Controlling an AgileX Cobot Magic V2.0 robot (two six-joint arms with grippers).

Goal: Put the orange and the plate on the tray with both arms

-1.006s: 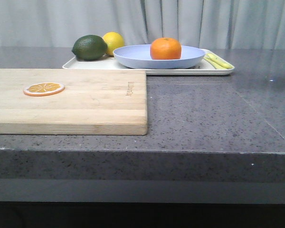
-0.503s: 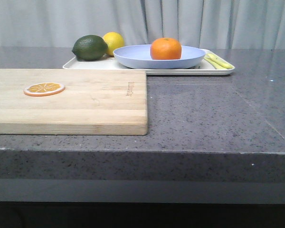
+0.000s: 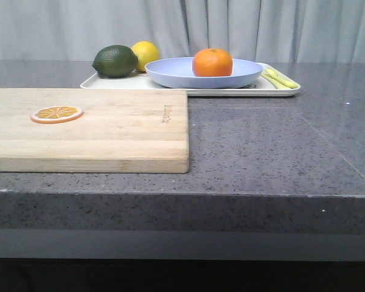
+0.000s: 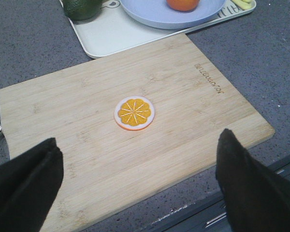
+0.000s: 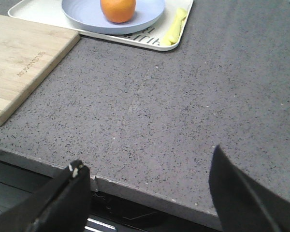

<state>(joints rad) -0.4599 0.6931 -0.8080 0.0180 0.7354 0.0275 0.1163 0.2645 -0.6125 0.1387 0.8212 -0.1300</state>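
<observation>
Grey curtains (image 3: 231, 27) hang behind a dark speckled stone tabletop (image 3: 274, 146), which fills most of the front view. At the far side lies the cream-white tray (image 3: 170, 85), its long edge facing the camera. On it rests the pale lavender-blue plate (image 3: 231, 76), and the orange (image 3: 212, 62) sits in the plate, close to the plate's centre. Left of the plate, also on the tray, are a dark green avocado (image 3: 115, 61) and, just behind and to its right, a yellow lemon (image 3: 146, 53). At the tray's right end lies a pale yellow utensil (image 3: 280, 78), beside the plate's rim.

Nearer and to the left, a wooden cutting board (image 3: 109, 131) lies flat on the tabletop, its far edge close to the tray's near rim. A flat orange slice (image 3: 56, 114) rests on the board's left part.

Neither arm appears in the front view. The left gripper (image 4: 135, 183) hovers over the near part of the board with its dark fingers spread wide and nothing between them. The right gripper (image 5: 147, 198) hangs over the bare near edge of the tabletop, right of the board, likewise released, fingers well apart and holding nothing.
</observation>
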